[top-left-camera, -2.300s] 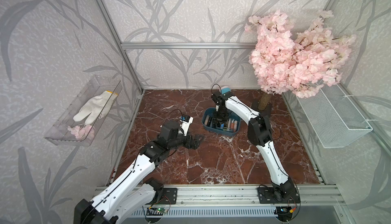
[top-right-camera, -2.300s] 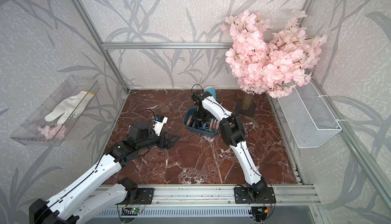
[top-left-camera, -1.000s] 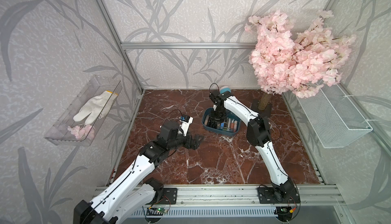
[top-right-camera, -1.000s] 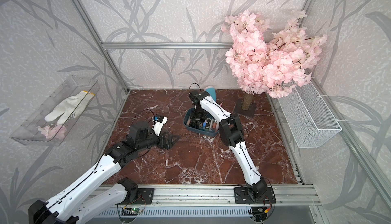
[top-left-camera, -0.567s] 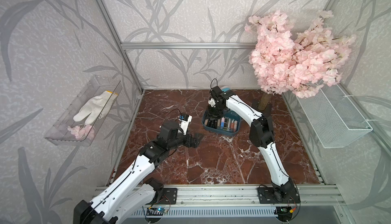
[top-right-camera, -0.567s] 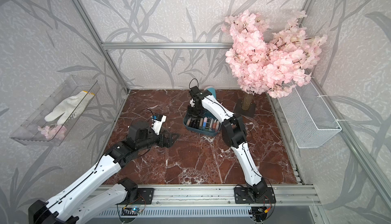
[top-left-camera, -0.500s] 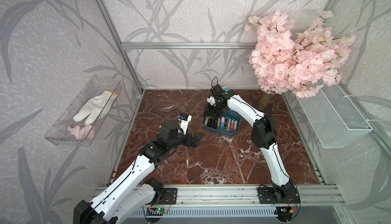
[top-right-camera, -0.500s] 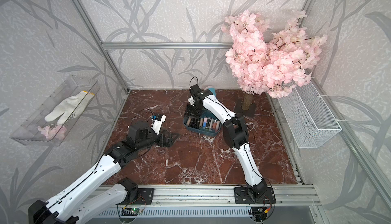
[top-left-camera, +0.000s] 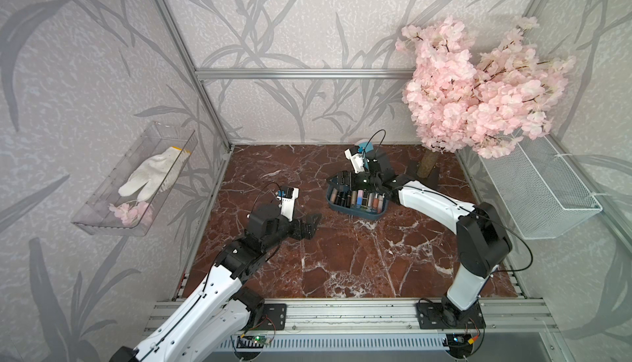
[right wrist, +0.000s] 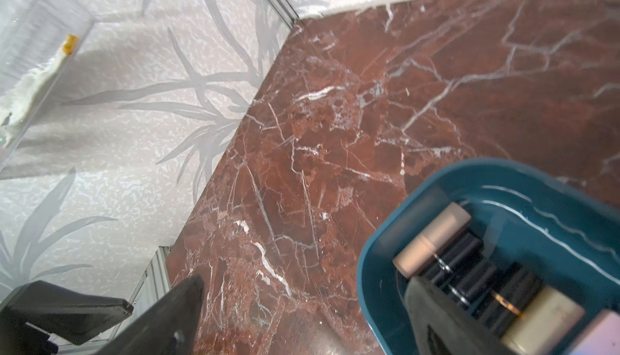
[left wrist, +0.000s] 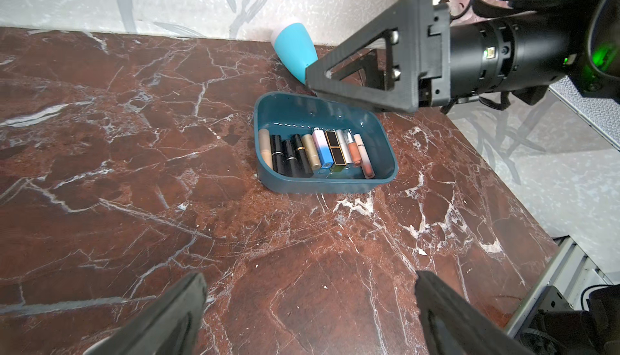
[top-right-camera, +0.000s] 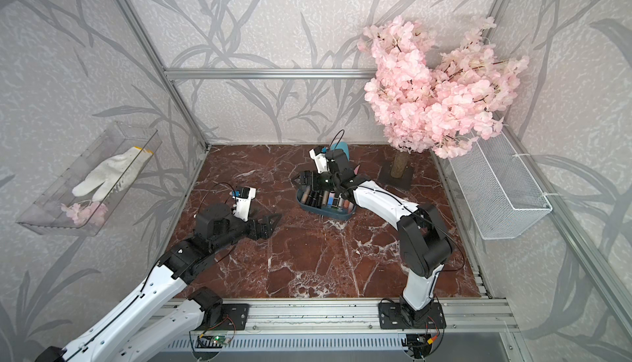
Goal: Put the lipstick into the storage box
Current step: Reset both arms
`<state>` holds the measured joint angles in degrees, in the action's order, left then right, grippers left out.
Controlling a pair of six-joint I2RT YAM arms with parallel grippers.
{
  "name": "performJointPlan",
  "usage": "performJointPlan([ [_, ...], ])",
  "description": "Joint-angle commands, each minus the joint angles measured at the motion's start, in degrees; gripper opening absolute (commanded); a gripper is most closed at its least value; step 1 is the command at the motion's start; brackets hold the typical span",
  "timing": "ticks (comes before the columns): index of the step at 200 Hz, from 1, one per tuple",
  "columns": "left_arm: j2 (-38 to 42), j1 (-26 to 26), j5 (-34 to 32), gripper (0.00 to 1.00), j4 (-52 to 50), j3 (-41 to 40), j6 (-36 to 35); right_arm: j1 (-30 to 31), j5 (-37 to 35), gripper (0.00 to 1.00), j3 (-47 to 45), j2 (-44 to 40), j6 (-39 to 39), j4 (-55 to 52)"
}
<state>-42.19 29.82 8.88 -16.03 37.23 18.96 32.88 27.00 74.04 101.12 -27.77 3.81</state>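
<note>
The left gripper (top-left-camera: 309, 224) hovers over the bare desk (top-left-camera: 342, 257), spread wide and empty. The right gripper (top-left-camera: 343, 179), equally wide and holding nothing, hangs above the left end of the storage box (top-left-camera: 355, 212), where lipsticks (left wrist: 315, 155) lie in a row.

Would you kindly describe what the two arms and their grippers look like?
Both the left arm and right arm have white link shells, black joints and black bases bolted to an aluminium rail. The left gripper and right gripper are matte black with triangular, open-frame fingers. A white camera housing sits on each wrist, with thin black cables looping from it.
</note>
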Motion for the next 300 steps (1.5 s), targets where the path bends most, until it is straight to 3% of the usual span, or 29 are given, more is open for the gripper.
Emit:
performJointPlan([
  [1, 1.7, -0.4, -4.3, 1.00, -0.7, -1.2, 2.1, 0.1, -0.5, 0.99, -4.3, -6.1, 6.9, 11.9],
  [28, 3.1, -0.3, -7.3, 1.00, -1.2, -2.1, 3.3, 1.0, -1.0, 0.99, -14.3, -13.3, 15.1, 21.3],
  [69, 5.1, -0.4, -15.6, 1.00, -1.6, -4.4, 8.2, 0.6, -5.6, 0.99, -28.1, -23.7, 19.1, 28.4],
  [96, 7.6, -0.4, -17.7, 1.00, -0.6, -6.7, 6.0, -1.4, -12.5, 0.99, -34.7, -32.0, 18.7, 23.2],
  [144, 12.4, -0.4, -28.2, 1.00, -2.5, -10.3, 3.6, -5.1, -34.5, 0.99, -42.3, -47.3, 20.4, 4.6],
  [181, 15.4, -0.5, -32.8, 1.00, -6.2, -11.5, 1.0, -13.2, -39.9, 0.99, -47.5, -53.7, 21.7, 2.4],
  [222, 19.8, -0.4, -38.6, 1.00, -6.9, -13.2, 0.1, -23.5, -36.7, 0.99, -52.3, -48.9, 21.2, 11.3],
  [300, 21.2, -0.5, -44.5, 1.00, -8.8, -11.8, -9.6, -28.6, -34.2, 0.99, -52.9, -24.2, 26.7, 36.9],
])
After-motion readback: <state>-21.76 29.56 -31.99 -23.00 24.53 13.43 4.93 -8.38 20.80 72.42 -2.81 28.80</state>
